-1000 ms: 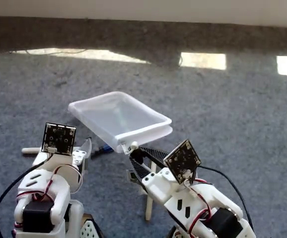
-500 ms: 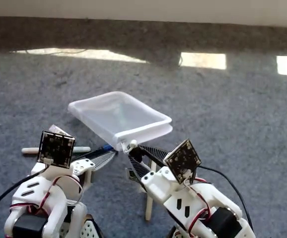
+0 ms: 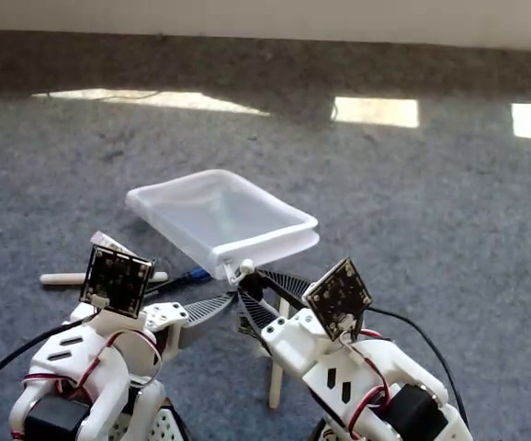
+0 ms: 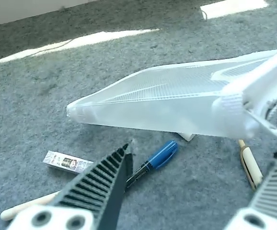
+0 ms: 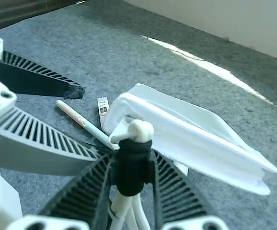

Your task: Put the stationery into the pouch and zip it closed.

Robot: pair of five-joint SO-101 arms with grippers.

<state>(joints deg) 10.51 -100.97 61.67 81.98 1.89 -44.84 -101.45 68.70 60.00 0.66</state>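
We see a translucent white mesh pouch (image 3: 220,216) mid-carpet (image 3: 449,230), its open mouth tilted up toward the near edge, with a blue-capped marker (image 4: 153,160), a small flat box (image 4: 67,161) and a pale stick (image 3: 68,277) lying beside it, and another pale stick (image 3: 276,381) nearer the near edge.

Translucent mesh pouch (image 3: 218,214), fuzzy carpet (image 3: 431,202)
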